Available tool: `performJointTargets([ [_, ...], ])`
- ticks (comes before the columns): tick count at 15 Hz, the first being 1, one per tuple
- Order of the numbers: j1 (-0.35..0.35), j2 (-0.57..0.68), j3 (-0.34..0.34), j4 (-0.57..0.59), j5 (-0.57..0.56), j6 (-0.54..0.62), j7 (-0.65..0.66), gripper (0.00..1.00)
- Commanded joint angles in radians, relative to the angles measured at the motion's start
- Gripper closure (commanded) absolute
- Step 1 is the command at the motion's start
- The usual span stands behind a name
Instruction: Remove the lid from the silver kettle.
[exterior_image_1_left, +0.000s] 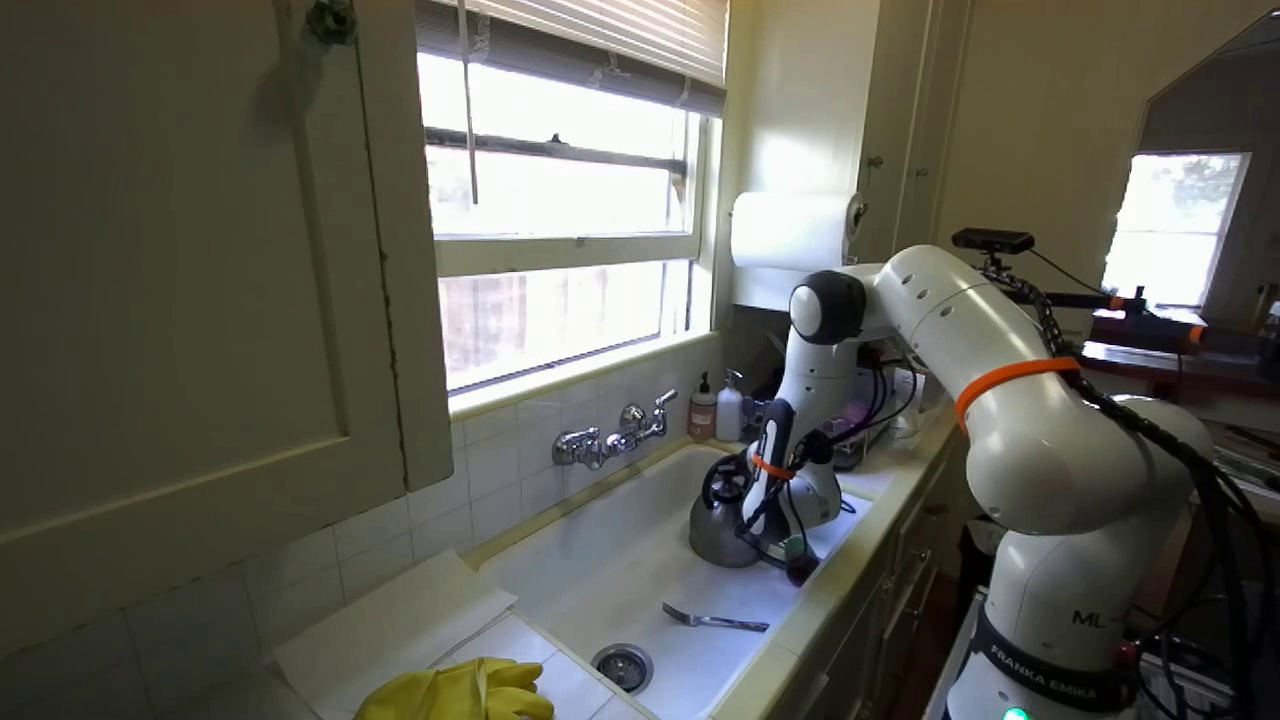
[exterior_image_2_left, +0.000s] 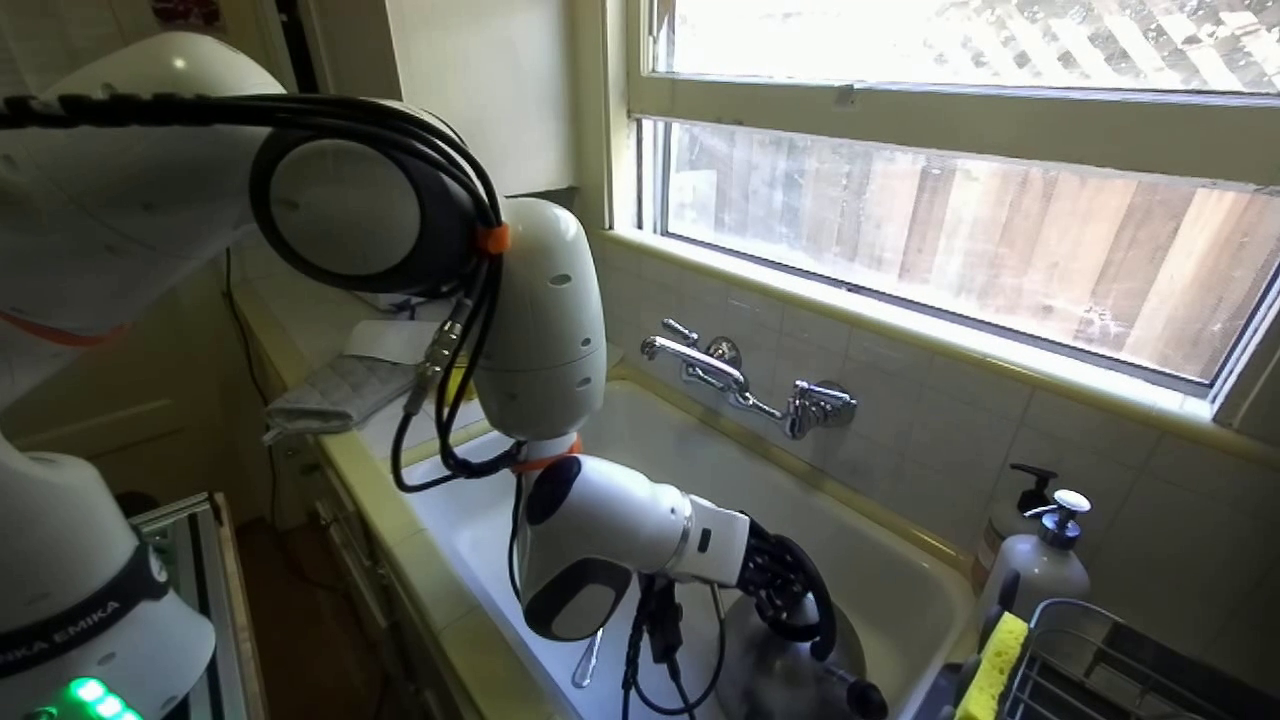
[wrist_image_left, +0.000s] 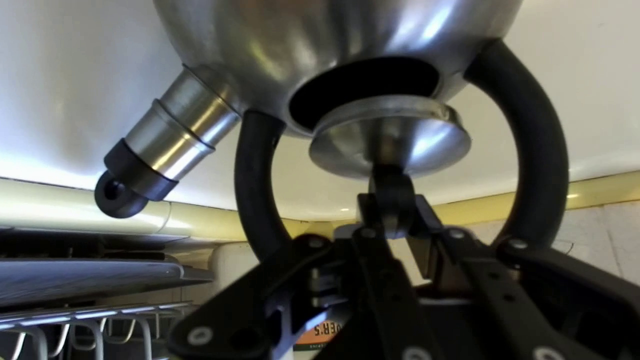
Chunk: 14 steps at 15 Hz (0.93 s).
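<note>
Fingers (wrist_image_left: 426, 216) clamped on knob (wrist_image_left: 393, 192) of lid (wrist_image_left: 390, 137); lid off silver kettle (wrist_image_left: 340, 35), just beside its opening (touching or not: can't tell), btwn both sides of arched handle (wrist_image_left: 542, 140), which hems it in. Kettle in sink (exterior_image_1_left: 590, 565) w/ fork (exterior_image_1_left: 715, 622), apart. In an exterior view: yellow gloves (exterior_image_1_left: 440, 690) on tabletop (exterior_image_1_left: 582, 686), near L. In an exterior view: dish rack (exterior_image_2_left: 1120, 655) + sponge (exterior_image_2_left: 993, 668) near R, pump btls (exterior_image_2_left: 1045, 572) beyond.
</note>
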Motion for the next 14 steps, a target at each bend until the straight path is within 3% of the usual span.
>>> performJointTargets([
  [1, -0.017, 0.011, 0.011, 0.001, -0.036, 0.06, 0.041, 0.95],
  [7, -0.019, -0.023, 0.016, -0.042, -0.089, 0.063, 0.064, 0.95],
  [14, -0.003, -0.076, 0.017, -0.142, -0.066, 0.058, 0.058, 0.95],
])
